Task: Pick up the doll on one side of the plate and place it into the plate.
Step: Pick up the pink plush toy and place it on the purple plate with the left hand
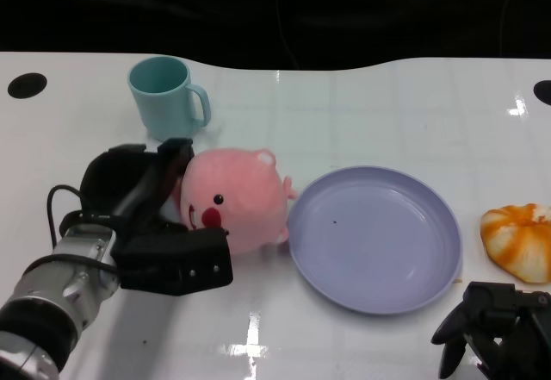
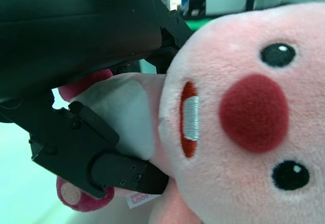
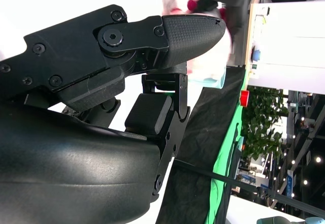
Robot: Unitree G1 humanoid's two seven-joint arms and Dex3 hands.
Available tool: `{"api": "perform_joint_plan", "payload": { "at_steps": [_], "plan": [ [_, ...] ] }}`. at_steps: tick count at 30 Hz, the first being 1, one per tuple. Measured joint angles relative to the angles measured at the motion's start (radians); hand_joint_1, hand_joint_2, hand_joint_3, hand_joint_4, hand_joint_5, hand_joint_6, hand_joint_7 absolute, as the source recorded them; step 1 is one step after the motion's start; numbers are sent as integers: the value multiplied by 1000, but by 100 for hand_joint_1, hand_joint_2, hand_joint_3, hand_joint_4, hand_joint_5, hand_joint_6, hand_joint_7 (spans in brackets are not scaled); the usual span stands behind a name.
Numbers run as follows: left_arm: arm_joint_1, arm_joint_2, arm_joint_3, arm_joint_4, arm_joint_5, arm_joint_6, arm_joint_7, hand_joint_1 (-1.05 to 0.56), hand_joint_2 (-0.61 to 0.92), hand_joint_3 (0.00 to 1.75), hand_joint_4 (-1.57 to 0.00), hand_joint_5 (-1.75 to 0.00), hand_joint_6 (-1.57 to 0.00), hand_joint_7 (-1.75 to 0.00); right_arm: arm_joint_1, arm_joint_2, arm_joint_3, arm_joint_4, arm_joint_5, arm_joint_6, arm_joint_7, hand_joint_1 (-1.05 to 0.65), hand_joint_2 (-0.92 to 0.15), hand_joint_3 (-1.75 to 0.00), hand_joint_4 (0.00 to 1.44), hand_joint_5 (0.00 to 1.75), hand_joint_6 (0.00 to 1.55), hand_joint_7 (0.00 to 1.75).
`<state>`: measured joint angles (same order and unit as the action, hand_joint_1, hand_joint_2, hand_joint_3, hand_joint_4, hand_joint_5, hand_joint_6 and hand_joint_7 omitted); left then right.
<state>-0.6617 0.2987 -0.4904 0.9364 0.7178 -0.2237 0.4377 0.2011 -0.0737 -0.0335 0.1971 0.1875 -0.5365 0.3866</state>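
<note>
Plate: your round lavender plastic plate sits on the white table.
Doll: your pink plush doll lies touching the plate's left rim.
Left hand: your black left hand grips the doll, fingers wrapped around it.
Right hand: your black right hand holds nothing, fingers nearly closed.

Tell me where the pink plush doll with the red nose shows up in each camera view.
Head view: pink plush doll left of centre, between the left hand fingers, beside the lavender plate.
Left wrist view: doll fills the right side, face close up.
Right wrist view: cannot tell.
Shared landmark: the left hand, gripping the doll.
</note>
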Motion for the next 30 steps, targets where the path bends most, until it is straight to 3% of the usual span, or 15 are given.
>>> {"api": "perform_joint_plan", "payload": {
  "at_steps": [16,30],
  "plan": [
    [62,64,62,-429,11,203,-229,-24,60,97,-89,-175,-63,-175,1,1,2,-3,-1,11,-1,-97,-92,-35,108,127,108,90],
    [33,-79,17,-486,32,237,-324,-26,55,98,-90,-175,-63,-175,1,1,4,-4,-4,14,-10,-98,-92,-35,107,129,108,93]
  ]
}}
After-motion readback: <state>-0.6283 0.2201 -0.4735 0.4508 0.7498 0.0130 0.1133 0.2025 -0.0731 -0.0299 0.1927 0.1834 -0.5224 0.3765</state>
